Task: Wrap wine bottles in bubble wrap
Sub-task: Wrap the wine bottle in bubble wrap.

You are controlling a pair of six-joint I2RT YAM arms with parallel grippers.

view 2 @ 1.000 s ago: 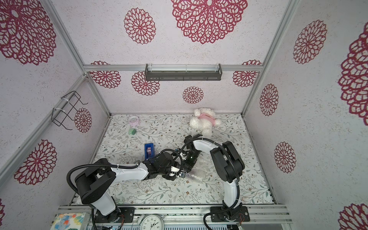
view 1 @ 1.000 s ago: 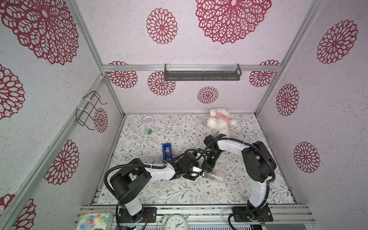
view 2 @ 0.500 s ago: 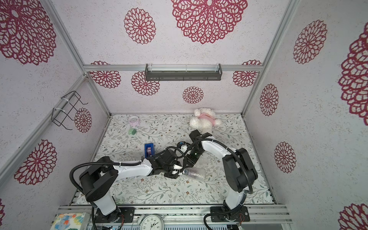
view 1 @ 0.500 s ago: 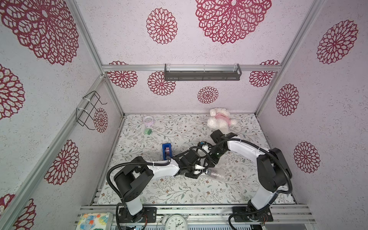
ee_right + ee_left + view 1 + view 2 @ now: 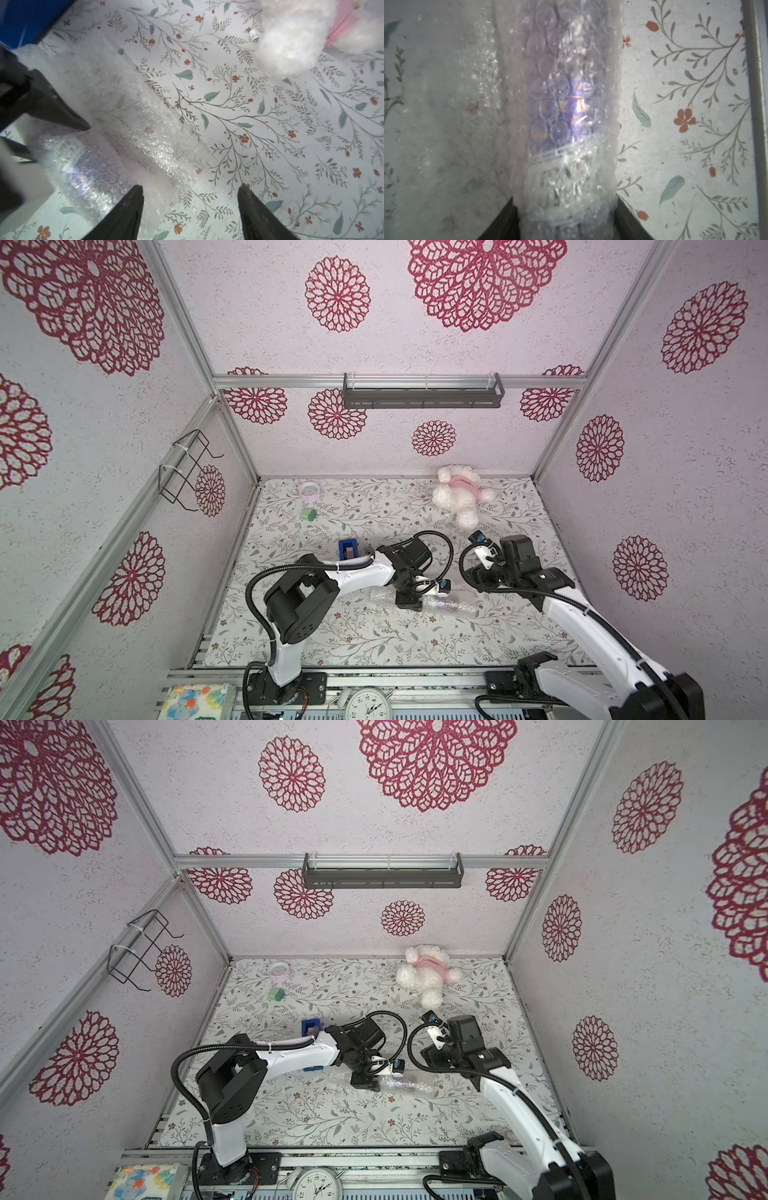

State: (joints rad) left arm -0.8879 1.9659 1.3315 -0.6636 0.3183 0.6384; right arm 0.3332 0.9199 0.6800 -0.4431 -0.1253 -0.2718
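As the left end effector point(image 5: 564, 198) grips the bottle point(image 5: 560, 108), right end effector point(image 5: 190, 187) gapes.

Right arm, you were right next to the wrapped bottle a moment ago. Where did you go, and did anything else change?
The right arm swung back toward its own side, away from the bottle, and the right fingers are open and empty. The left fingers still pinch the bottle through the bubble wrap. The teddy bear and the blue tape holder stayed put.
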